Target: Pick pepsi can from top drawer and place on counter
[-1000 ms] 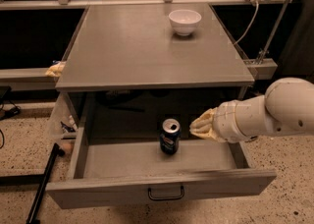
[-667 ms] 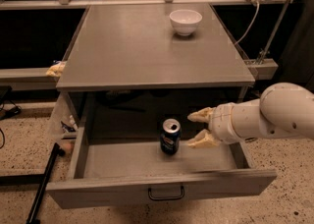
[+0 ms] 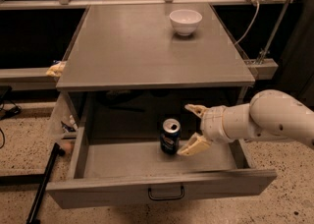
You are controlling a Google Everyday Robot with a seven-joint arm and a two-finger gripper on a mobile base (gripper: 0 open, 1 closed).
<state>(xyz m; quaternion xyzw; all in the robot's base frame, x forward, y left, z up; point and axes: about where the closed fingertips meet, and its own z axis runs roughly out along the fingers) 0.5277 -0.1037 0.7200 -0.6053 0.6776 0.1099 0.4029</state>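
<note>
The pepsi can (image 3: 170, 136) stands upright in the middle of the open top drawer (image 3: 162, 188), dark blue with a silver top. My gripper (image 3: 191, 128) is inside the drawer just right of the can, open, with one tan finger behind and above (image 3: 196, 110) and the other low in front. The fingers are beside the can, not around it. The grey counter (image 3: 142, 46) lies above the drawer. My white arm (image 3: 274, 120) comes in from the right.
A white bowl (image 3: 185, 21) sits at the back right of the counter. A black pole (image 3: 41, 183) leans on the floor at the left. A cable and metal bracket (image 3: 260, 63) are at the counter's right side.
The gripper fingers have spread open and the gripper has moved left toward the can. The can has not moved.
</note>
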